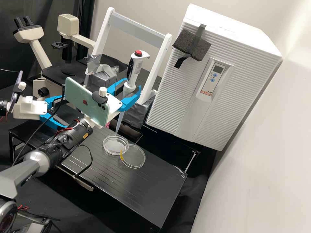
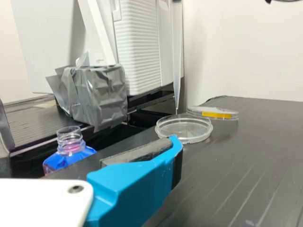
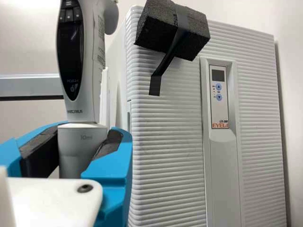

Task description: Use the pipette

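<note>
Right gripper is clamped on the pipette. In the right wrist view the two blue fingers squeeze the fat lower barrel from both sides, black pads against it. The pipette stands pretty much upright, red button on top, and its long clear tip points down at the dish. From the left wrist view the tip's end hangs just over the dish's far rim and looks like it stops short of touching.

The dish sits open on the black tray. Its lid lies flat right beside it with a yellow mark on it. In the high view the two edges overlap, so they're touching or as good as.

Left gripper is off to the side, well apart from the pipette, with its jaws spread and nothing between them. One blue finger shows in its own wrist view, low over the tray and pointing toward the dish.

Other stuff around:
- a small open bottle with pink liquid and a blue label, below the tray's edge near the left gripper
- a block wrapped in grey tape, at the foot of a white frame
- a big ribbed white machine behind the tray, with a black foam pad strapped to its top corner
- a microscope at the back
</note>
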You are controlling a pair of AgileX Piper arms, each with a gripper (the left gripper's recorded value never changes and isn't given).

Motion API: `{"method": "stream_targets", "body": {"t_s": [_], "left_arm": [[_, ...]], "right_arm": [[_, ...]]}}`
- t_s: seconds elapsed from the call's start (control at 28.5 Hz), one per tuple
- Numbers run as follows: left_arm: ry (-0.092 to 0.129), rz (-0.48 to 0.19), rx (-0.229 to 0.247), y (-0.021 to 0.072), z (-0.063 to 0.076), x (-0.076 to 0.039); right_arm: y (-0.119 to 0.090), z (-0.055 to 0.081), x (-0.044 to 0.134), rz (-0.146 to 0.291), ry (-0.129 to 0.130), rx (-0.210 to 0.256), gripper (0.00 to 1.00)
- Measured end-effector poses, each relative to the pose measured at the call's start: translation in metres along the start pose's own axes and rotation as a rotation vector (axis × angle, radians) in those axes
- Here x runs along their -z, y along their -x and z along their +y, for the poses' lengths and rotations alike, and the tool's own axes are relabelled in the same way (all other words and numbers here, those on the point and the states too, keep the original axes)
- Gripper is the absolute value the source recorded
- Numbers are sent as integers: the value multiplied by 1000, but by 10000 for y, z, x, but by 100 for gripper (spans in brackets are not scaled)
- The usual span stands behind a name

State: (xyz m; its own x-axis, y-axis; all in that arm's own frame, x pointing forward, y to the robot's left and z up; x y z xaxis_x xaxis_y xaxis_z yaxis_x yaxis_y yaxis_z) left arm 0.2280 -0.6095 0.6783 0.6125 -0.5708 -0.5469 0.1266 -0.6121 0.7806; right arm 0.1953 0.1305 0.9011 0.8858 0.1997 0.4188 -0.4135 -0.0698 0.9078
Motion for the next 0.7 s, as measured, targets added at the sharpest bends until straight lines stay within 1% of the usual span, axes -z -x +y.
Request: {"method": "stream_targets", "body": {"t_s": [0.07,0.14,0.25,0.32,0.35,0.49,0.56,0.7], "left_arm": [[0,0,0,0,0,0],[5,0,0,0,0,0],[19,0,0,0,0,0],[24,0,0,0,0,0],[24,0,0,0,0,0],[26,0,0,0,0,0],[26,0,0,0,0,0],[26,0,0,0,0,0]], "right_arm": [[0,0,0,0,0,0,0],[-6,-9,-6,-1,2,-1,0],[-20,-40,-25,-8,8,4,0],[-26,-56,-36,-13,10,8,0],[-31,-68,-46,-18,16,12,0],[-42,-94,-78,-40,17,16,0],[-36,-101,-90,-46,28,18,0],[-41,-105,-101,-51,36,19,0]]}}
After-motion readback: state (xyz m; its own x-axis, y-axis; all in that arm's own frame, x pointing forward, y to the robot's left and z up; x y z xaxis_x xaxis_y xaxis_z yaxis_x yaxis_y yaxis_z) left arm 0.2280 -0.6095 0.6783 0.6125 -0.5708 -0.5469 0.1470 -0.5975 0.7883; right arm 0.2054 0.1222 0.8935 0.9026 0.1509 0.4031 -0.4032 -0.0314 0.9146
